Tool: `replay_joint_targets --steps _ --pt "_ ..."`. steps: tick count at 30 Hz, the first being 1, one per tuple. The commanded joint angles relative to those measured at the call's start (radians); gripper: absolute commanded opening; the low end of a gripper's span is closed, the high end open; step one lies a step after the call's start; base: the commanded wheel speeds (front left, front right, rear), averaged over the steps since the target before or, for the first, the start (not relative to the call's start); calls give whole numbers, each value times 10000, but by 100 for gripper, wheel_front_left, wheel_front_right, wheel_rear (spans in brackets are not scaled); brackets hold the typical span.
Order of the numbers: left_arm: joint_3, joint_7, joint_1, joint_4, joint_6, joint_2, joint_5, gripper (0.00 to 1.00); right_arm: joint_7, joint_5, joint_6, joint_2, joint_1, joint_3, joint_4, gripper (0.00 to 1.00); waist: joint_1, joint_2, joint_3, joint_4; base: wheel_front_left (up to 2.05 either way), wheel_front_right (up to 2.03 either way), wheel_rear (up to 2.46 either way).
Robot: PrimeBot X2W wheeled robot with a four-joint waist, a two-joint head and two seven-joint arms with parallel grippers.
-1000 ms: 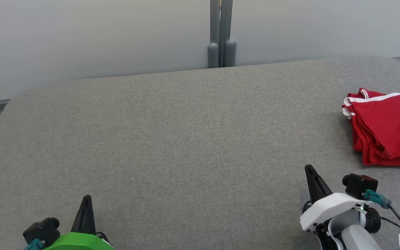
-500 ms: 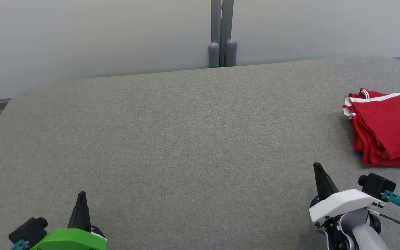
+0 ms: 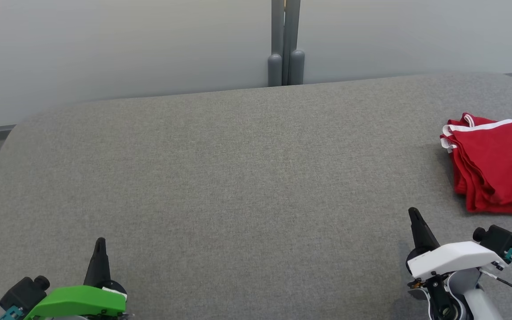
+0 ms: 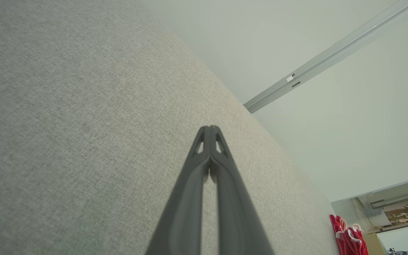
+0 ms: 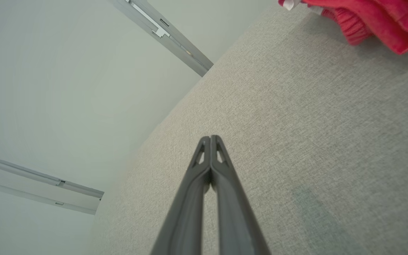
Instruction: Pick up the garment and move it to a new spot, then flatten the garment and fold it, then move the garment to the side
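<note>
Currently both arms sit low, at the near edge of the grey fabric-covered counter (image 3: 238,178).

Left end effector (image 3: 100,243) (green shell behind it) is at the lower left of the head view. Its two long dark fingers are pressed together into a single point, with nothing between them. The left wrist view agrees: the fingers (image 4: 204,170) meet at the tips over bare grey cloth. The tips do not touch the cloth.

Right end effector (image 3: 414,214) (white shell, small black camera beside it) is at the lower right of the head view. Its jaws are likewise fully closed and empty. In the right wrist view the two fingers (image 5: 221,177) lie flat against each other at the tip, above the counter surface.

Red fabric garment (image 3: 498,164) with white trim lies on the right side of the counter. It is folded into stacked layers and runs off the right edge of the head view. The white-trimmed edge faces the far side. It lies ahead and to the right of the right end effector, well apart from it, and neither arm touches it. The same garment shows at the top right corner of the right wrist view (image 5: 367,17).

Behind the far edge of the counter, a grey vertical post (image 3: 285,44) stands against the pale wall.
</note>
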Motion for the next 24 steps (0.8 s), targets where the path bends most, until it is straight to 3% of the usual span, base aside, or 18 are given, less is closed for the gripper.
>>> replay_joint_targets --steps 1,24 --pt "39 53 -246 -141 -23 54 -280 0 50 260 4 -43 -63 -61 -196 0 0 0 0 2 0 0 0" --pt "215 725 -368 -540 -35 70 -2835 0 730 2953 4 -58 143 -462 -760 0 0 0 19 51 0 0 0"
